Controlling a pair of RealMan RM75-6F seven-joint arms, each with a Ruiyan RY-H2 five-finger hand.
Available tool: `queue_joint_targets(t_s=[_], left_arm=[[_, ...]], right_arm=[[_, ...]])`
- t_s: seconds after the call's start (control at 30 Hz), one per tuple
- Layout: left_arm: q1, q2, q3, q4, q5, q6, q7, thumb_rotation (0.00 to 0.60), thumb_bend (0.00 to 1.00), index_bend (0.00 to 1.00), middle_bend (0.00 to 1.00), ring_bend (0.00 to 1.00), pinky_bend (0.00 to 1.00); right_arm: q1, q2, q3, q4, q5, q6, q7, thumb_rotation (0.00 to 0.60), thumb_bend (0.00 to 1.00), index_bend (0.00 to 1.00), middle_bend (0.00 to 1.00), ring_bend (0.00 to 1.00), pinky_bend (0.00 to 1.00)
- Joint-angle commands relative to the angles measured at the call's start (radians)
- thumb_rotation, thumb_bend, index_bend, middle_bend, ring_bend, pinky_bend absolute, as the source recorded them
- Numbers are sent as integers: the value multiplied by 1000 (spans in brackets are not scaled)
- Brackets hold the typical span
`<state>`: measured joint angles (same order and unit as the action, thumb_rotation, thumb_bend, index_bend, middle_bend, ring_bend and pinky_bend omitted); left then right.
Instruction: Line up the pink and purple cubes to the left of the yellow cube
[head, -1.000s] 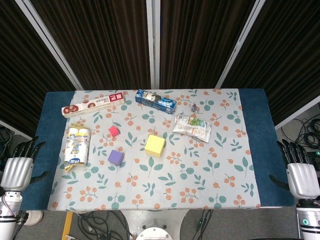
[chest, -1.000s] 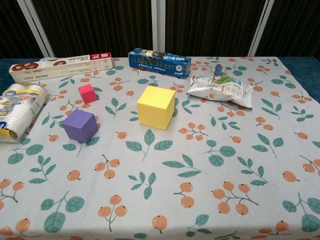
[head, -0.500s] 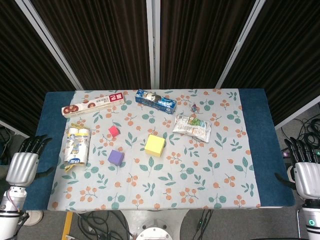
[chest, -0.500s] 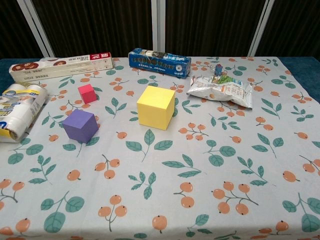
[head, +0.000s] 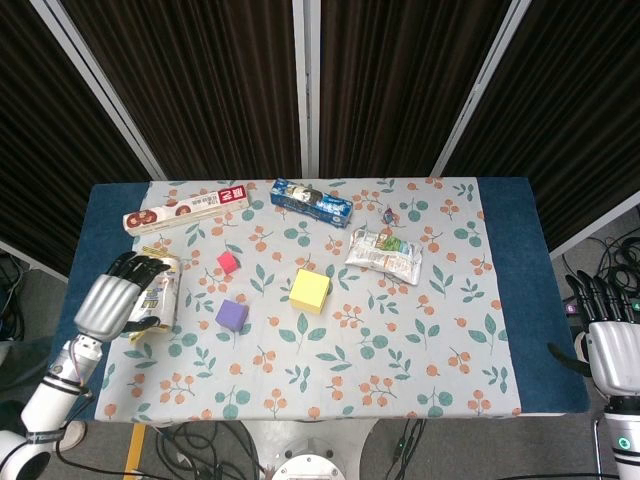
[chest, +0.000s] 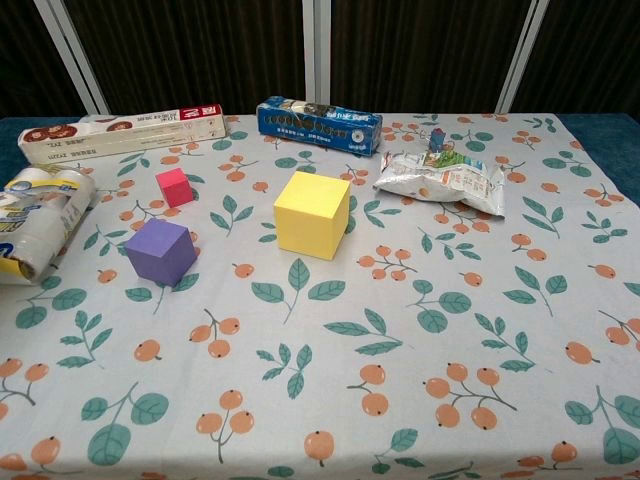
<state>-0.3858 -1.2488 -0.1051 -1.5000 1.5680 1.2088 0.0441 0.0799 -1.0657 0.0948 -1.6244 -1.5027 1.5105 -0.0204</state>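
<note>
Table draped in a floral cloth, dark blue showing at both ends. Count of cubes: three, one of each colour. Yellow cube, the largest, sits near mid-table; purple cube, middling, lies to its left and a little nearer the front edge; pink cube, the smallest, lies behind the purple one, nearer the back. All three stand apart, none touching, not in a row. Other goods, one each: a long red-and-white box at the back left, a blue packet beside it toward centre, a crinkled silver snack bag right of the yellow cube, a small dark item just behind that bag, too small to identify, and a bundle of white bottles in wrap at the left edge of the cloth. Two hands, seen only from the head camera. Left hand is over the table's left end, its dark fingers slightly fanned and overlapping the bottle bundle; whether they actually touch it I cannot tell, and it grips nothing. Right hand hangs off the right end of the table, well apart from everything, fingers extended and slightly apart, holding nothing.
</note>
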Motion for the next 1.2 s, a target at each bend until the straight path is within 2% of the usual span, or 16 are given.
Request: queue_joint_targets(t_s=[0.03, 0.3, 0.63, 0.9, 1.2], left_arm=[[-60, -41, -1, 26, -9, -77, 15, 600, 24, 266, 322, 201, 155], [-132, -111, 27, 23, -43, -203, 80, 600, 55, 266, 319, 201, 155], [-178, -228, 25, 76, -138, -280, 158, 600, 103, 275, 317, 202, 155], [-201, -284, 9, 123, -210, -302, 190, 600, 164, 362, 411, 258, 165], [-221, -333, -1, 182, -233, -297, 170, 600, 184, 478, 513, 374, 316]], right_arm=[[0, 1, 0, 0, 2, -1, 0, 600, 33, 0, 40, 0, 30], [2, 4, -3, -7, 9, -14, -7, 600, 33, 0, 40, 0, 30], [7, 5, -3, -5, 20, -29, -7, 600, 33, 0, 40, 0, 30], [9, 0, -4, 1, 26, -36, -3, 600, 33, 0, 40, 0, 30], [10, -1, -4, 4, 28, -38, -2, 600, 33, 0, 40, 0, 30]])
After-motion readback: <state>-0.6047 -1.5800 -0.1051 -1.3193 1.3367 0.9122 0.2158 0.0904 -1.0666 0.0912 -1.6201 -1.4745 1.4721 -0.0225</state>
